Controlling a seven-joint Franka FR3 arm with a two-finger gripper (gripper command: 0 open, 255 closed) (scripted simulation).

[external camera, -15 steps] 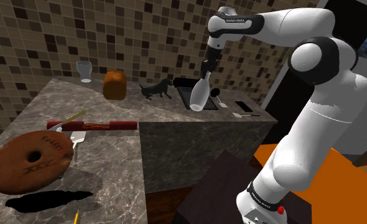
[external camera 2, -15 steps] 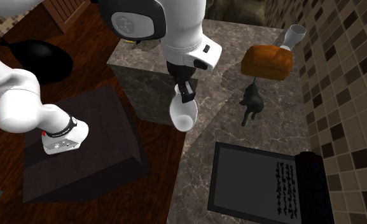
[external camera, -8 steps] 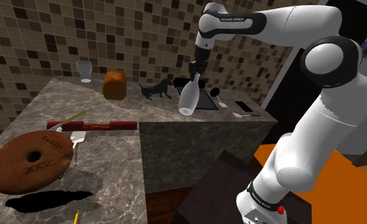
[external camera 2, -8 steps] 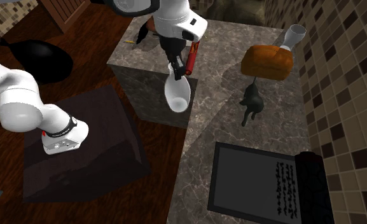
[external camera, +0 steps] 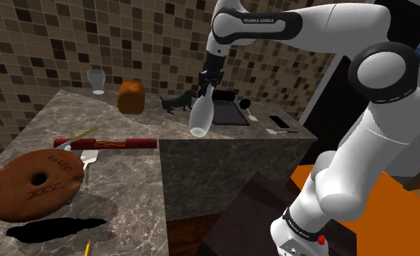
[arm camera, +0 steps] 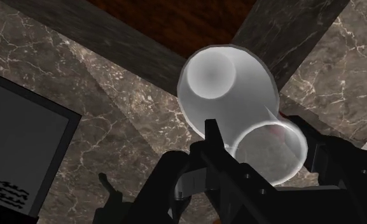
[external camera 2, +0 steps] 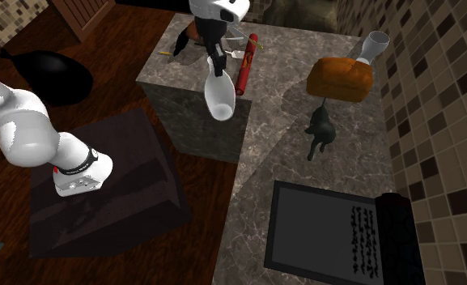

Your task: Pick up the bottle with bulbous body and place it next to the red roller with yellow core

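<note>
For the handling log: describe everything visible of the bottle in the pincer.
The bottle is plain white and looks translucent in the wrist view. It has a narrow neck that widens into a rounded, bulbous body. The black pincer clasps its neck, so it hangs body-down, slightly tilted, in the air above the marble counter. Nothing else touches it.

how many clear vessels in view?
2: bottle clasped in the fingers, off the counter; cup at the wall beside the bread. Others may be hidden.
</note>
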